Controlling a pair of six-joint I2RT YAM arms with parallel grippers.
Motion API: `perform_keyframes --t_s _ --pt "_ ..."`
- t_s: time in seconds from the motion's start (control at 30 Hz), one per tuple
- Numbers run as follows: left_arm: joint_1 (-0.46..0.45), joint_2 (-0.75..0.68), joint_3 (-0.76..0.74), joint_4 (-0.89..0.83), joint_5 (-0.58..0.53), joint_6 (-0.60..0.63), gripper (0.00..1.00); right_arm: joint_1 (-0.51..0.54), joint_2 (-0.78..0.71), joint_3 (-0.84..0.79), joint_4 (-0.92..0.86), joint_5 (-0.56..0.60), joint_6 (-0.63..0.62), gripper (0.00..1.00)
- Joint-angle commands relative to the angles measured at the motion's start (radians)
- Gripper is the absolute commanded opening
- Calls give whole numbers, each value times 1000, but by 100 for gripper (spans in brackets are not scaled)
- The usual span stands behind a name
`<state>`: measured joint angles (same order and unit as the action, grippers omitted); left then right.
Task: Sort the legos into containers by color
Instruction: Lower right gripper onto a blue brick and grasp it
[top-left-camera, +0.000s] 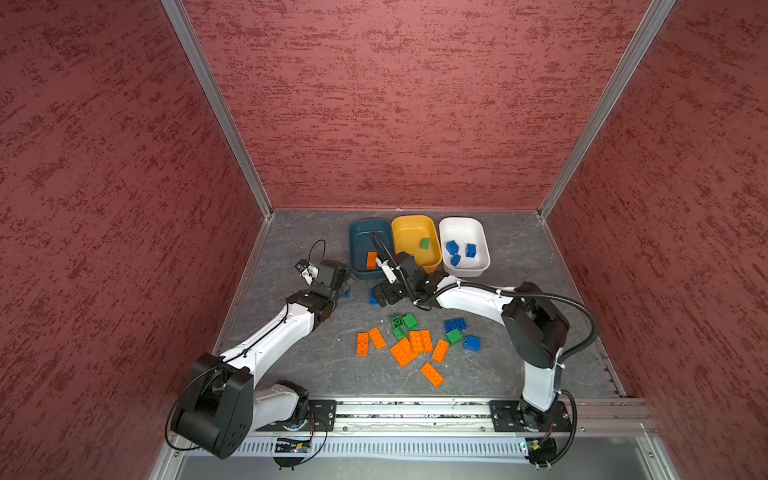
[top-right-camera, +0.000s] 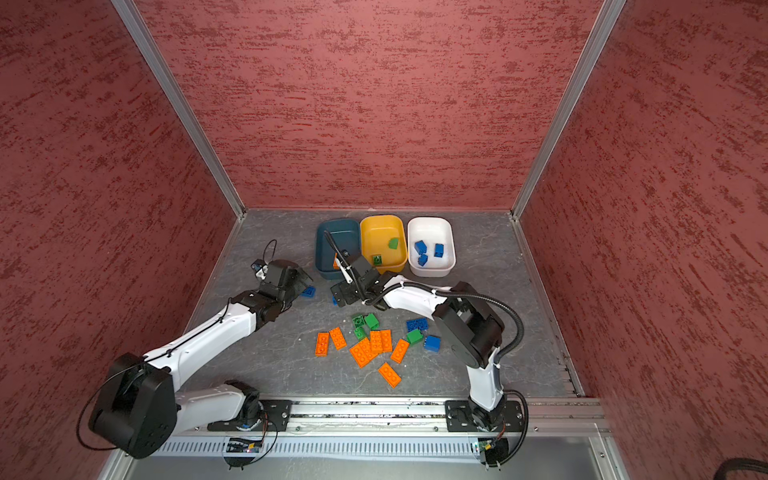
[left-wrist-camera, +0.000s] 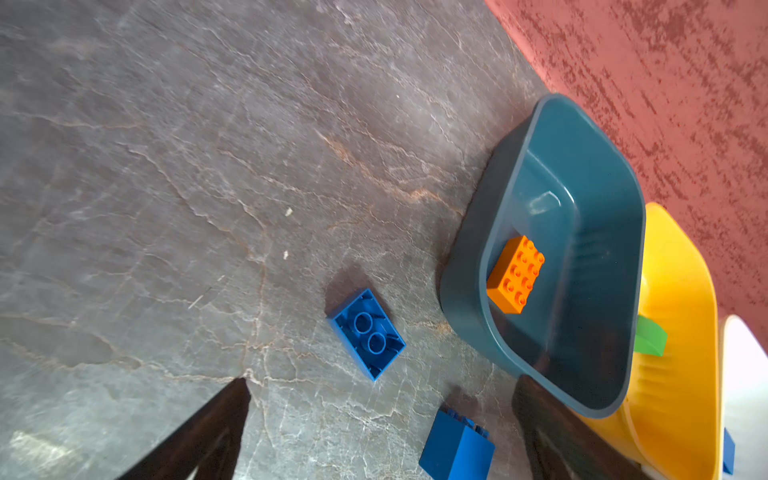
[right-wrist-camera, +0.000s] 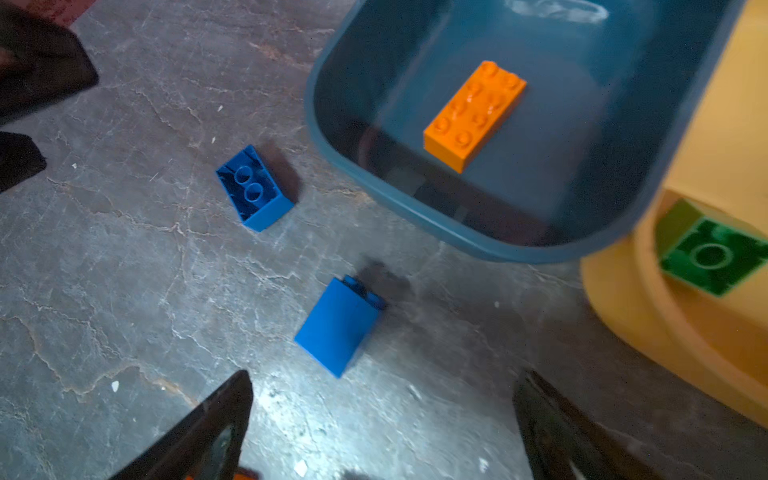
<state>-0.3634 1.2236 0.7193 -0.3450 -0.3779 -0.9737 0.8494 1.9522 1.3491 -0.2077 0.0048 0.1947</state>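
Step read as drop-off done, next pick pending. The orange plate (right-wrist-camera: 473, 114) lay flat, studs up, inside the teal tub (top-left-camera: 358, 232). That tub was leftmost of three in a row along the far edge of the bench (top-left-camera: 299, 249). The yellow tub (top-left-camera: 405, 230) in the middle held green blocks. The white tub (top-left-camera: 462, 229) at the right end held blue blocks (top-left-camera: 452, 247).

Your right end effector (right-wrist-camera: 386, 376) stood spread wide with nothing between its fingers, over bare bench just off the teal tub's near rim. Your left end effector (left-wrist-camera: 382, 384) was equally wide and empty.

My judgement on doing it well:
- The two end effectors were close together, so you were better off working one arm at a time.
- The side-lying blue brick (right-wrist-camera: 336, 326) sat straight ahead of the right fingers. Squaring them to its flat faces before descending looked the safe grip.
- The upturned blue brick (left-wrist-camera: 368, 334), hollow side up, lay ahead of the left fingers, near the teal tub but apart from it.
- Going by colour, both belonged in the white tub.

Pose:
- Right arm came from the near right corner across the middle, elbow raised, forearm low, wrist tipped down.
- Left arm stretched from the near left corner toward the far edge, wrist bent down.

The loose pile (top-left-camera: 409, 345) lay mid-bench, unsorted.
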Motion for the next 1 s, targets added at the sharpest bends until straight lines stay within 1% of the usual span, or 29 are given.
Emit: perform_keyframes --t_s 0.0,0.1,0.23,0.37,0.47,0.6,0.67,0.87,0.97 --pt "19 -25 -16 -59 -26 -42 99 32 63 71 -56 65 60 97" --pt "27 -33 -27 -60 -21 -51 99 49 133 141 -100 97 66 93" --pt "29 -29 -34 -54 -12 -54 99 64 217 235 -177 165 43 83" --pt "32 -17 -33 -50 -5 -58 99 71 240 247 -197 187 35 74" --pt "31 -6 -36 -38 4 -62 99 73 231 224 -179 186 30 64" --pt "31 16 -32 -17 21 -59 100 73 213 186 -128 130 1 46" --pt "29 30 -28 -6 30 -55 99 73 193 160 -99 99 -12 40" --pt "24 79 1 0 43 -59 99 68 43 -24 31 -80 -133 34" --pt "23 93 3 17 46 -61 100 55 -50 -128 79 -118 -165 32"
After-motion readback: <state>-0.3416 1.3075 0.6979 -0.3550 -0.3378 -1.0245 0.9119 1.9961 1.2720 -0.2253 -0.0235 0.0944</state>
